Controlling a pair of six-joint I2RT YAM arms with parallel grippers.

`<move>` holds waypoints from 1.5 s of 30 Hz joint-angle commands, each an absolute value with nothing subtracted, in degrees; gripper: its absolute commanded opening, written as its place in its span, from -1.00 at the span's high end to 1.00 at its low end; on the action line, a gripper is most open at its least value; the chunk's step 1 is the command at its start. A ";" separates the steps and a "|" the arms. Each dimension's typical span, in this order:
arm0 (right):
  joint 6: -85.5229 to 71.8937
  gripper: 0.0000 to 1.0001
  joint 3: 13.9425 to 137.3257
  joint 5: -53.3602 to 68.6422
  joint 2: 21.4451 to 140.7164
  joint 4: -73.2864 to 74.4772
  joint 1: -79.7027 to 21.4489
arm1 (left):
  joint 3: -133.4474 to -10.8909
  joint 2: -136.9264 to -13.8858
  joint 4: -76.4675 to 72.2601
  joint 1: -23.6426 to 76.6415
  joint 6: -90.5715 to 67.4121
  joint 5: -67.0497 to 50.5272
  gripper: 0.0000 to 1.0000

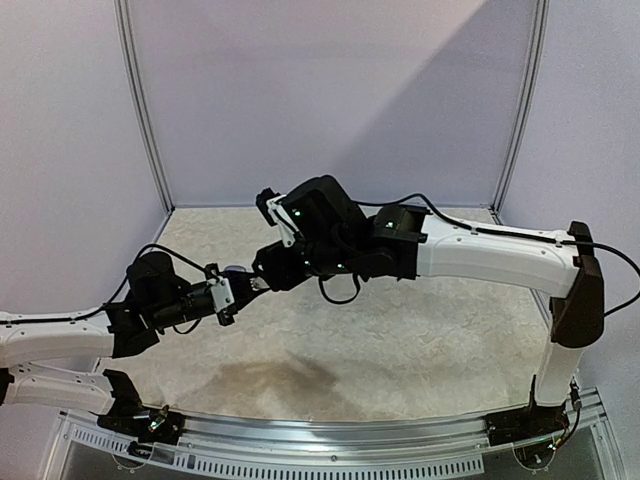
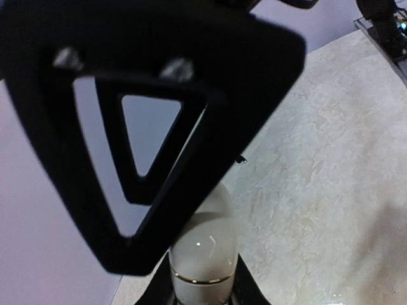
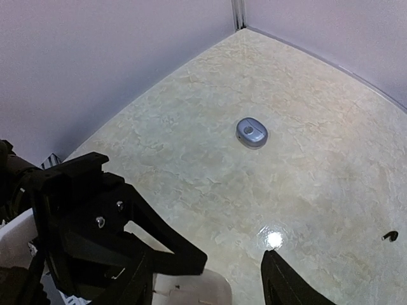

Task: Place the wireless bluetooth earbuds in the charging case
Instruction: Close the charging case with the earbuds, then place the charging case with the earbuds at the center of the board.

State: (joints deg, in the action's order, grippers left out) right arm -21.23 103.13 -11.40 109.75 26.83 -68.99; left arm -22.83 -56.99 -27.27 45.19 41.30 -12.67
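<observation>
Well, the left gripper [image 2: 203, 293] is clamped on the white charging case [image 2: 203, 249], whose long axis runs straight out from its fingers; the right gripper [image 3: 206, 267] hangs just over it, jaws apart; one tiny black earbud [image 3: 390, 236] lies on the table [image 3: 191, 127], off to that hand's right.

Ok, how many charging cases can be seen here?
2: a white case clamped in the left claw, a grey case lying on the table. Others may be hidden.

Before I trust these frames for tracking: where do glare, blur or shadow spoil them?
Right wrist: glare spot on the table. Left wrist: the right gripper, close and blurred, blocks much of the upper left. Top: dark shadow mid-table.
</observation>
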 commanded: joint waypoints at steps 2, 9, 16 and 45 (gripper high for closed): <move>-24.90 -0.20 101.89 -14.28 104.77 33.62 -65.11 | -25.97 -56.59 -25.29 44.30 31.06 -13.92 1.00; -25.27 -0.38 99.85 -16.74 99.79 47.50 -51.54 | -35.09 -60.33 -6.88 42.89 7.65 -19.87 1.00; -23.46 -0.89 93.06 -14.65 97.50 50.36 -31.51 | -51.39 -74.20 13.13 38.21 -3.84 -27.94 1.00; -30.13 -0.89 108.90 -13.48 132.87 51.31 -14.94 | -87.73 -127.87 18.20 17.26 -38.00 -40.46 0.95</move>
State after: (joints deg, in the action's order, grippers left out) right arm -29.23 108.99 -12.23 132.40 50.28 -15.33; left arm -87.50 -125.34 21.58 18.31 -32.93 -39.88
